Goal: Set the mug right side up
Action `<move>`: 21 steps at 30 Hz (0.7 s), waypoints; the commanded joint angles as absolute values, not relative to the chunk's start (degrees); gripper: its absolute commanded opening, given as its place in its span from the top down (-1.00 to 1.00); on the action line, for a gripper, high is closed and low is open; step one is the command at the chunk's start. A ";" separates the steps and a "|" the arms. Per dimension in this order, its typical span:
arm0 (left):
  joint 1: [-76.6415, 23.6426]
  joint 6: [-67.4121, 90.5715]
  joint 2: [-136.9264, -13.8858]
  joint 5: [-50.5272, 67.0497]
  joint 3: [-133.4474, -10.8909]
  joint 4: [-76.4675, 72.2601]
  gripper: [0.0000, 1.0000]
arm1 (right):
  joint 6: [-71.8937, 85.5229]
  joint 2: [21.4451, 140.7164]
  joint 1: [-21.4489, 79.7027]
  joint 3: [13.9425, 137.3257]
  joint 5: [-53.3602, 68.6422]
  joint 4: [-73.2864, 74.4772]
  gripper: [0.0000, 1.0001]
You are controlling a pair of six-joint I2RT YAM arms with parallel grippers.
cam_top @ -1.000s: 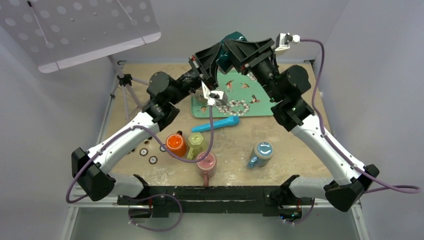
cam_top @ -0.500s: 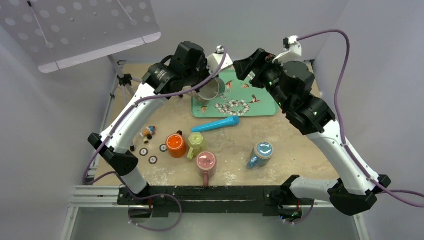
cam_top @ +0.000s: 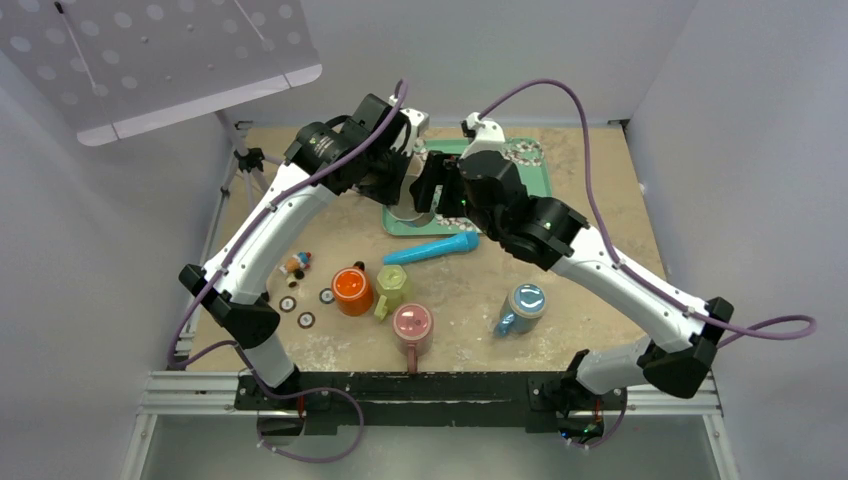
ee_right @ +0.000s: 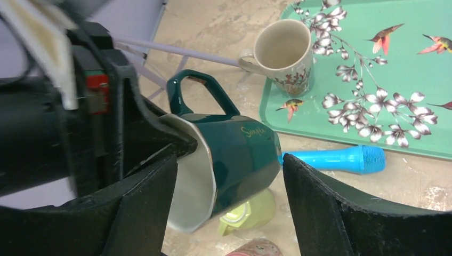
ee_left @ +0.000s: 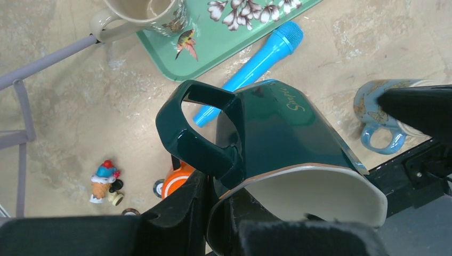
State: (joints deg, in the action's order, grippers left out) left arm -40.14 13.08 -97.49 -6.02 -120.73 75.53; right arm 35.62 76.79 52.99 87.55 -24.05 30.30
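The dark green mug (ee_right: 240, 154) hangs in the air on its side, handle up. Its pale inside faces my left gripper (ee_left: 221, 197), which is shut on the rim (ee_left: 298, 173), one finger inside the mouth and one outside by the handle (ee_left: 197, 144). My right gripper (ee_right: 229, 165) is open and is still short of the mug body, one finger toward the rim side and one toward the base side. In the top view both grippers meet over the tray's left end and the mug is hidden under them.
A beige floral mug (ee_right: 285, 56) stands upright on the corner of the teal tray (ee_right: 416, 80). Below lie a blue microphone (cam_top: 432, 248), an orange cup (cam_top: 352, 288), a yellow-green cup (cam_top: 392, 285), a pink mug (cam_top: 412, 325) and a blue mug (cam_top: 522, 305) upside down. A tripod (cam_top: 250, 165) stands left.
My right arm has swung in from the back right toward the left arm and its jaws have opened wide. The left gripper stays shut on the rim.
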 commanded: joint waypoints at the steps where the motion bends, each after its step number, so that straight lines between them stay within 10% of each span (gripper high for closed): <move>1: -39.90 18.59 -94.82 -5.67 -123.48 72.20 1.00 | 34.60 80.84 53.24 91.75 -25.01 29.93 -0.48; 6: -39.51 17.40 -94.37 -8.44 -123.05 70.90 1.00 | 32.87 85.61 53.22 94.52 -27.40 37.89 -0.35; 8: -39.40 17.31 -93.94 -7.92 -122.49 69.70 1.00 | 31.61 86.79 53.03 94.22 -27.87 38.65 0.09; 10: -39.42 17.10 -93.67 -6.08 -121.82 68.76 1.00 | 31.65 88.13 52.38 95.20 -29.03 39.86 0.95; 12: -39.01 16.26 -92.91 -1.24 -120.37 66.86 1.00 | 31.18 88.78 51.23 96.11 -30.04 40.50 1.00; 13: -38.80 15.23 -92.45 1.76 -119.61 65.75 0.84 | 30.49 88.82 50.26 96.23 -29.65 40.11 1.00; 15: -38.00 12.71 -91.65 5.42 -119.06 63.42 -0.72 | 28.92 88.45 47.70 96.43 -27.42 39.64 1.00; 16: -37.27 10.68 -91.55 4.80 -119.82 62.47 -0.97 | 28.44 88.13 45.88 96.51 -26.31 39.67 1.00; 21: -28.34 7.32 -93.09 6.50 -127.90 62.36 -1.00 | 24.85 86.43 34.62 95.51 -21.48 37.81 1.00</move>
State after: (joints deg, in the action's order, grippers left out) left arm -33.69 13.02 -96.97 0.62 -120.33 66.02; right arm 28.77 89.54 43.92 93.86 -22.68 40.07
